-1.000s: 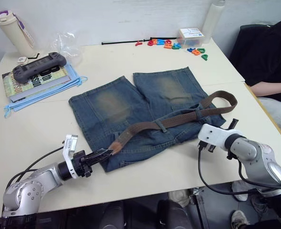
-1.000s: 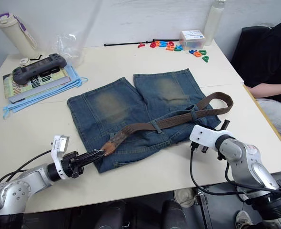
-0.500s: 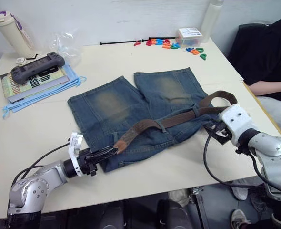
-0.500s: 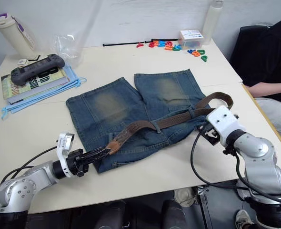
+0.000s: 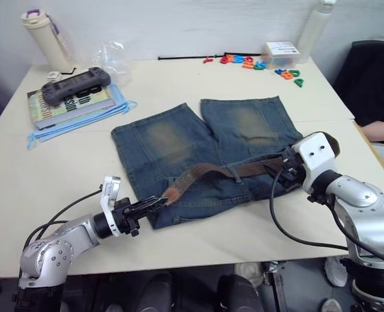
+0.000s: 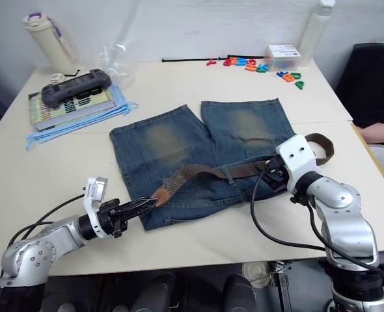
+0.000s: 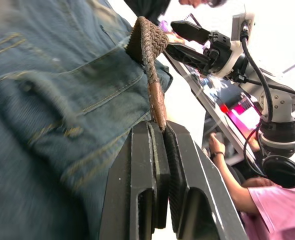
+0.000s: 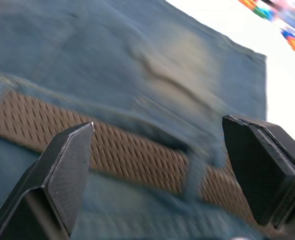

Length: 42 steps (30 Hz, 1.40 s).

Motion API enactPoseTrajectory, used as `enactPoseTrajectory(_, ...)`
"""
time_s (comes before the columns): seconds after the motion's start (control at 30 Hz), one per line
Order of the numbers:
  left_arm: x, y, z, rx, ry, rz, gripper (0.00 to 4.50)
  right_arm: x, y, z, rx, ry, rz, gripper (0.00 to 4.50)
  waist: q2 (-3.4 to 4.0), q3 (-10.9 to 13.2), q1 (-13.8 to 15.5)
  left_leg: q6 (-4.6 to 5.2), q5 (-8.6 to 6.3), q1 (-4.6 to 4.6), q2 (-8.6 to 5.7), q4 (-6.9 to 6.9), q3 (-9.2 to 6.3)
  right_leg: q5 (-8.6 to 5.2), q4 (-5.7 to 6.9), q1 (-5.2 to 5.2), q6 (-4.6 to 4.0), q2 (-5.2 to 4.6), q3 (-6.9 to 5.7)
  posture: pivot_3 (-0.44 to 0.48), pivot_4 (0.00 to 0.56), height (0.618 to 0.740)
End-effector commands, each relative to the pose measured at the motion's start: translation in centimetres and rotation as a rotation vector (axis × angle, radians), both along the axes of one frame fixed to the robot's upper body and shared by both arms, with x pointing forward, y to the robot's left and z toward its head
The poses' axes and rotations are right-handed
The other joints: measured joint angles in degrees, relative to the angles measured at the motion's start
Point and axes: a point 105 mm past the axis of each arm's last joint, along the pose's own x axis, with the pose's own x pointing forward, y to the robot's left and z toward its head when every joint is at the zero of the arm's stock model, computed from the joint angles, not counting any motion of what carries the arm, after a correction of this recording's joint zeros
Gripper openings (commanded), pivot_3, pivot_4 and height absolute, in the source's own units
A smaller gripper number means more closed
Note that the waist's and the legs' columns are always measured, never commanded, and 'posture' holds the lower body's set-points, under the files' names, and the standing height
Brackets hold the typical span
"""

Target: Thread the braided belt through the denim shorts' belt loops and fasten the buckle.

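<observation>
Braided belt is lying mid-frame across denim shorts; L gripper is pinching its tan tip, R gripper is hovering spread. Strap's floppy, so you're gripping near the tip.

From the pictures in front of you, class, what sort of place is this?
Probably an office or lab workroom: a plain table against a bare wall, holding denim shorts, stacked books and colourful plastic letters.

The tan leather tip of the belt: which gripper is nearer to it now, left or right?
Left. The left gripper is shut on the tan tip of the braided belt. The right gripper is open above the belt's other stretch, across the denim shorts.
</observation>
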Motion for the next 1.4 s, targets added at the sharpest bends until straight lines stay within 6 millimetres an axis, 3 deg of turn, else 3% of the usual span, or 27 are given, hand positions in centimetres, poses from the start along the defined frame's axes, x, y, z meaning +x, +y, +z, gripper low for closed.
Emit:
enactPoseTrajectory(0.03, -0.1, -0.6, 1.3, -0.011, -0.063, -0.017, 0.00, -0.3, 0.2, 0.9, 0.009, -0.039, 0.017, 4.39, 0.00, 0.0, 0.6, 0.00, 0.00, 0.01, 0.02, 0.01, 0.08, 0.01, -0.02, 0.00, 0.00, 0.02, 0.08, 0.000, 0.150, 0.694)
enactPoseTrajectory(0.27, 0.0, -1.1, 1.5, -0.007, -0.074, -0.037, 0.00, -0.7, 0.7, 0.5, -0.021, -0.036, 0.061, 4.39, 0.03, 0.1, 0.8, -0.04, -0.07, 0.09, 0.13, 0.00, 0.44, 0.01, -0.03, -0.11, 0.00, 0.13, 0.37, 0.000, 0.150, 0.694)
enactPoseTrajectory(0.3, 0.0, -1.2, 1.6, -0.006, -0.077, -0.045, 0.00, -0.8, 0.9, 0.4, -0.032, -0.037, 0.075, 4.39, 0.07, 0.1, 0.2, 0.05, -0.07, -0.11, -0.43, -0.19, 0.18, 0.01, -0.17, 0.36, 0.01, -0.15, -0.19, 0.000, 0.150, 0.694)
enactPoseTrajectory(0.37, 0.0, -1.5, 1.6, 0.000, -0.082, -0.057, 0.00, -1.0, 1.2, 0.4, -0.039, -0.038, 0.094, 4.39, 0.02, 0.1, -0.6, 0.42, 0.81, 0.22, -1.32, -1.27, -0.91, -0.25, -0.49, 1.70, 0.42, -1.64, -2.27, 0.000, 0.150, 0.692)
enactPoseTrajectory(0.43, 0.1, -1.6, 1.6, 0.002, -0.084, -0.060, 0.00, -1.1, 1.4, 0.3, -0.030, -0.035, 0.105, 4.39, 0.04, 0.1, -0.6, 0.90, 1.32, 0.15, -2.48, -1.65, -2.29, -0.61, -0.24, 1.95, 1.04, -2.53, -3.16, 0.000, 0.150, 0.691)
enactPoseTrajectory(0.47, 0.2, -1.6, 1.6, 0.003, -0.085, -0.061, 0.00, -1.2, 1.5, 0.2, -0.009, -0.021, 0.108, 4.39, 0.07, 0.1, -0.9, 1.12, 1.48, -0.08, -2.97, -1.71, -3.19, -0.83, -0.19, 2.01, 1.41, -2.65, -3.06, 0.000, 0.150, 0.691)
enactPoseTrajectory(0.53, 0.2, -1.7, 1.6, 0.003, -0.087, -0.064, 0.00, -1.3, 1.5, -0.1, 0.012, 0.000, 0.108, 4.39, 0.05, 0.1, -0.2, 0.81, 1.61, -0.30, -3.18, -1.30, -3.68, -1.10, -0.11, 1.70, 1.83, -1.65, 0.04, 0.000, 0.150, 0.691)
enactPoseTrajectory(0.6, 0.2, -1.9, 1.6, 0.003, -0.088, -0.068, 0.00, -1.5, 1.6, -0.2, 0.039, 0.014, 0.106, 4.39, 0.00, 0.1, 0.1, 0.66, 1.53, -0.34, -3.19, -1.29, -3.77, -1.17, -0.46, 1.77, 1.96, -1.16, 1.28, 0.000, 0.150, 0.691)
enactPoseTrajectory(0.87, 0.3, -2.4, 1.7, 0.003, -0.095, -0.081, 0.00, -3.3, 2.9, 0.1, 0.232, 0.107, 0.188, 4.39, 0.03, 0.1, 0.5, 0.23, 1.44, -0.17, -2.73, -1.29, -3.37, -1.30, -0.63, 1.84, 1.93, -0.71, 1.55, 0.000, 0.150, 0.691)
enactPoseTrajectory(1.2, 0.6, -2.9, 1.8, -0.006, -0.101, -0.085, 0.00, -3.7, 3.1, 0.6, 0.245, 0.122, 0.203, 4.39, 0.01, 0.2, 1.1, 0.20, 1.27, -0.08, -2.62, -1.28, -2.93, -1.29, -0.71, 1.81, 1.92, -0.60, 1.85, 0.000, 0.150, 0.691)
enactPoseTrajectory(1.3, 0.6, -3.2, 1.9, -0.009, -0.107, -0.092, 0.00, -3.7, 3.1, 0.5, 0.314, 0.140, 0.178, 4.39, 0.01, 0.2, 1.1, 0.19, 1.26, -0.06, -2.57, -1.27, -2.63, -1.28, -0.70, 1.79, 1.90, -0.57, 1.91, 0.000, 0.150, 0.691)
enactPoseTrajectory(1.4, 0.5, -3.5, 2.1, -0.013, -0.113, -0.109, 0.00, -4.7, 4.6, 0.4, 0.451, 0.213, 0.238, 4.39, 0.01, 0.2, 1.1, 0.13, 1.23, -0.06, -2.44, -1.26, -2.60, -1.26, -0.75, 1.80, 1.86, -0.45, 1.93, 0.000, 0.150, 0.691)
